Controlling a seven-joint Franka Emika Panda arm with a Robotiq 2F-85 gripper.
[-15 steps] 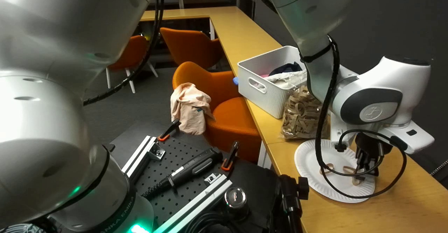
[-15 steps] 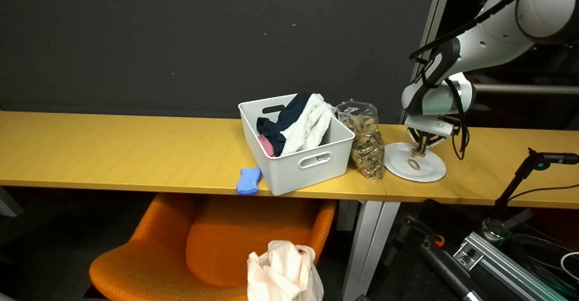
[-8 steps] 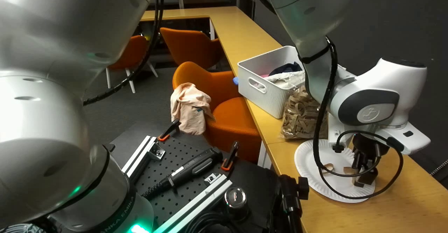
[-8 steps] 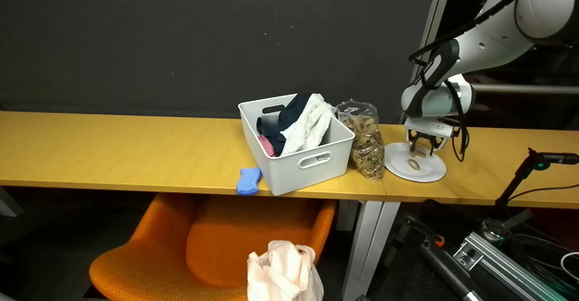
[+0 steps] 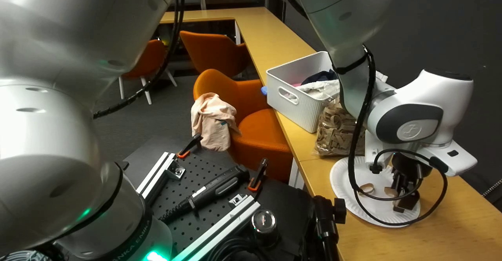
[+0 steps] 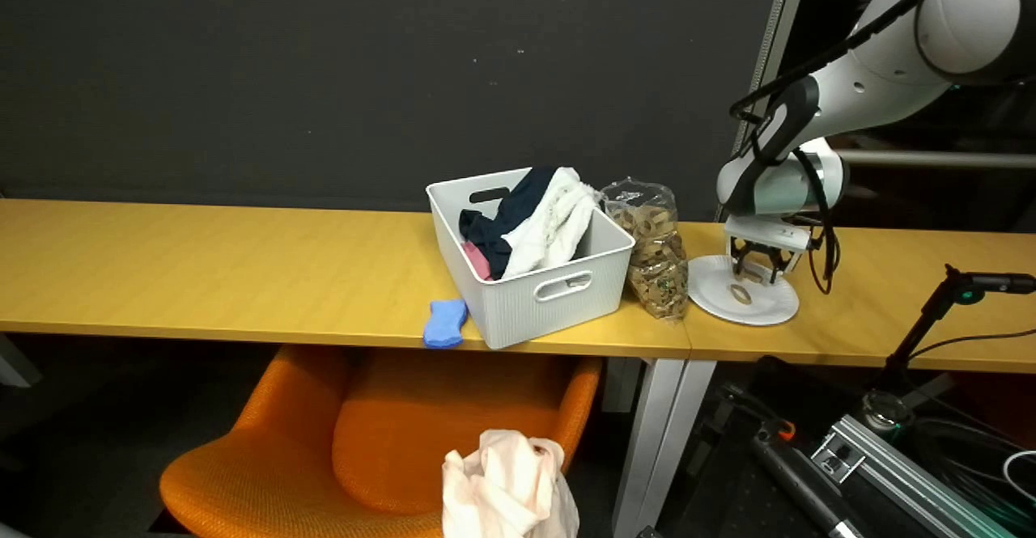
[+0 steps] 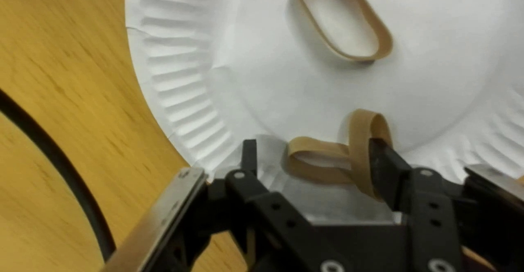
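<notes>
My gripper (image 7: 314, 151) stands open low over a white paper plate (image 7: 262, 79), its fingers well apart. An upright tan rubber band (image 7: 359, 153) touches the finger on the right of the wrist view; whether that fingertip sits inside its loop I cannot tell. Between the fingers, a flatter tan band (image 7: 315, 176) lies on the plate and meets the upright one. A third band, a loose oval loop (image 7: 382, 39), rests nearer the plate's middle, apart from the gripper. Both exterior views show the gripper (image 6: 756, 272) above the plate (image 5: 345, 174), where the bands are partly hidden by fingers and cable.
Beside the plate stands a clear bag (image 6: 655, 255) full of tan bands. Next to it is a white basket (image 6: 534, 311) holding clothes, with a blue cloth (image 6: 444, 324) at the table edge. A black cable (image 5: 355, 155) loops around the gripper. A dark wall rises behind the table.
The jaws, close together at a band one second ago, have spread apart. In both exterior views the hand has sunk slightly, drifting a little left. The plate has stayed put.
</notes>
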